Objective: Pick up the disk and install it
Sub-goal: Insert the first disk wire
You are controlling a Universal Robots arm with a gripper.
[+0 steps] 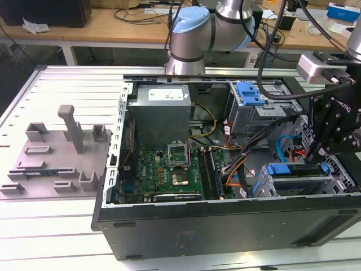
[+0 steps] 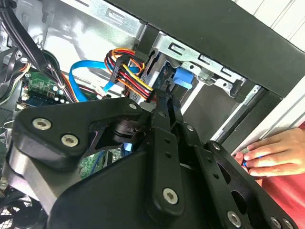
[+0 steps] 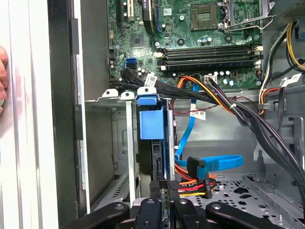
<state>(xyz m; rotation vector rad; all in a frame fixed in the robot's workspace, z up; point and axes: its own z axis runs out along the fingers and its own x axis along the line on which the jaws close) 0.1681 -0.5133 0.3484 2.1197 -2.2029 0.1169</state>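
Blue-railed disk [image 3: 151, 138] stands edgewise in the case's drive cage [image 3: 112, 98], seemingly seated or nearly so, with the pincer [image 3: 164, 202] pressed together at its rear edge beside the cables [image 3: 193, 183].

Computer case [image 1: 225, 223]: matt black sheet metal outside, bare grey steel inside. Power supply [image 1: 163, 116]: dull galvanised metal, white paper label. Motherboard [image 1: 169, 172]: green board, semi-gloss. Disk [image 3: 153, 129] in drive cage [image 3: 116, 143]: bright blue smooth plastic carrier, body edge-on, probably metal. Gripper [image 3: 164, 202]: matt black metal links, shiny screw heads in second wrist view. Worktable [image 1: 62, 226]: pale ribbed aluminium slats. Fixture [image 1: 62, 152]: matt grey plastic blocks. Robot arm [image 1: 194, 34]: brushed silver metal, glossy light-blue joint cap.
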